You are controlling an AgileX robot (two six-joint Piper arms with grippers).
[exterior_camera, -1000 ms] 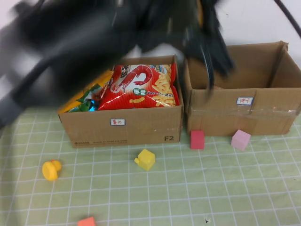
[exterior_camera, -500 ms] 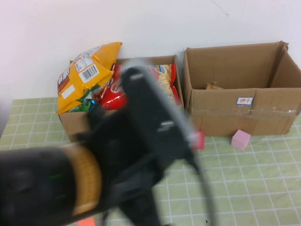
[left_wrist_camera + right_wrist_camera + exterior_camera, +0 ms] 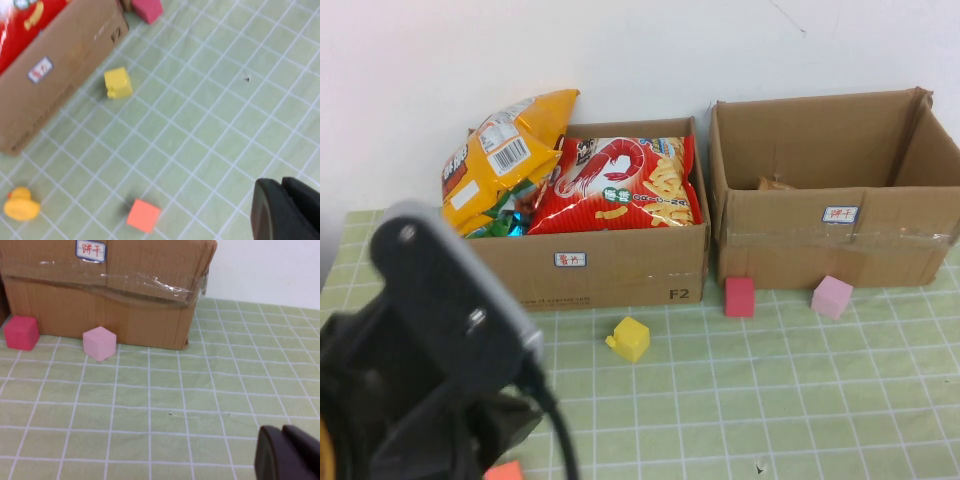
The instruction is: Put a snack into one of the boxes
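A yellow chip bag (image 3: 500, 155) leans on the far left corner of the left cardboard box (image 3: 590, 265), partly over its rim. A red shrimp-snack bag (image 3: 620, 185) lies in the same box. The right cardboard box (image 3: 880, 250) shows only a small brown item inside. My left arm (image 3: 430, 350) fills the near left corner of the high view. My left gripper (image 3: 282, 210) is shut and empty above the green mat. My right gripper (image 3: 285, 452) is shut and empty, low over the mat in front of the right box (image 3: 100, 290). It is outside the high view.
Small blocks lie on the mat in front of the boxes: a yellow cube (image 3: 630, 338), a red cube (image 3: 739, 296), a pink cube (image 3: 832, 297) and an orange cube (image 3: 505, 470). A yellow duck (image 3: 21, 204) lies near the left box. A white wall stands behind the boxes.
My left arm has swung back from above the boxes to the near left corner of the high view. This uncovered the yellow chip bag on the left box.
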